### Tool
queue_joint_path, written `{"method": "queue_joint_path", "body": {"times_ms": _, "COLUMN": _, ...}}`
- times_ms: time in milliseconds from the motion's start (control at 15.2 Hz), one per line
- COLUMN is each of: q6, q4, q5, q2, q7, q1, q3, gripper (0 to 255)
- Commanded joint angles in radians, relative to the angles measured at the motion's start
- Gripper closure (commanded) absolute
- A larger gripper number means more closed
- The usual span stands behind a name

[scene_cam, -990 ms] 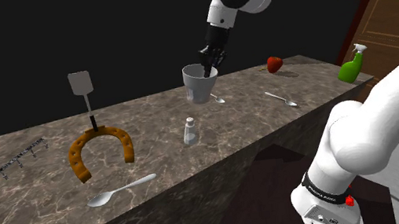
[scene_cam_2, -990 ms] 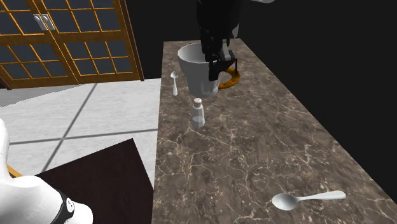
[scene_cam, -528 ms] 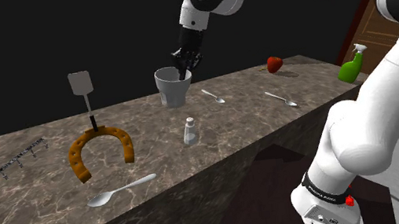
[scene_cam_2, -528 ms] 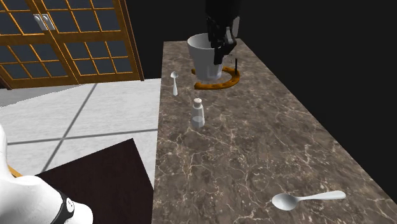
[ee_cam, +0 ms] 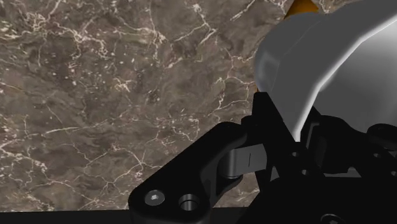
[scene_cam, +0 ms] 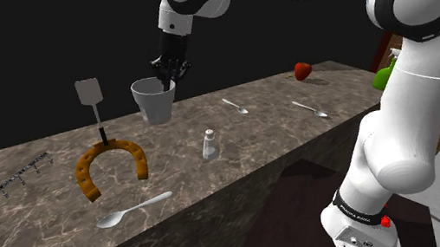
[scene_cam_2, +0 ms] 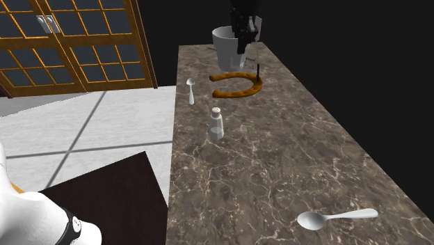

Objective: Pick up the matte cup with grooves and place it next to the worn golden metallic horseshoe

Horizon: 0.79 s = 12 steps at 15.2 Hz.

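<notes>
while the claw point(scene_cam: 168, 74) grips it, the cup point(scene_cam: 153, 108) looks whitish.

In the shoulder view the green spray bottle point(scene_cam: 379, 80) is largely hidden behind the arm point(scene_cam: 422, 109), and the dark rack point(scene_cam: 8, 183) is cut off by the left edge. In the second exterior view the claw point(scene_cam_2: 243, 38) is cut by the top edge. In the wrist view the cup point(ee_cam: 324, 57) is cropped, and only a sliver of the horseshoe point(ee_cam: 303, 6) is seen.

My pincer point(scene_cam_2: 241, 40) clasps the white cup point(scene_cam_2: 226, 47) by its rim at the far end of the marble counter point(scene_cam_2: 278, 160), just beyond the golden horseshoe point(scene_cam_2: 236, 87).
</notes>
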Motion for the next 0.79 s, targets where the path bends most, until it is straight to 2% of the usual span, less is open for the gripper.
{"method": "queue_joint_path", "body": {"times_ms": 0, "q6": -0.020, "q4": 0.096, "q5": 0.000, "q2": 0.071, "q7": 0.028, "q1": 0.011, "q3": 0.011, "gripper": 255}}
{"method": "queue_joint_path", "body": {"times_ms": 66, "q6": -0.027, "q4": 0.134, "q5": -0.001, "q2": 0.100, "q7": 0.040, "q1": 0.017, "q3": 0.015, "gripper": 255}}
{"method": "queue_joint_path", "body": {"times_ms": 726, "q6": 0.102, "q4": 0.014, "q5": 0.009, "q2": 0.110, "q7": 0.018, "q1": 0.020, "q3": 0.017, "gripper": 255}}
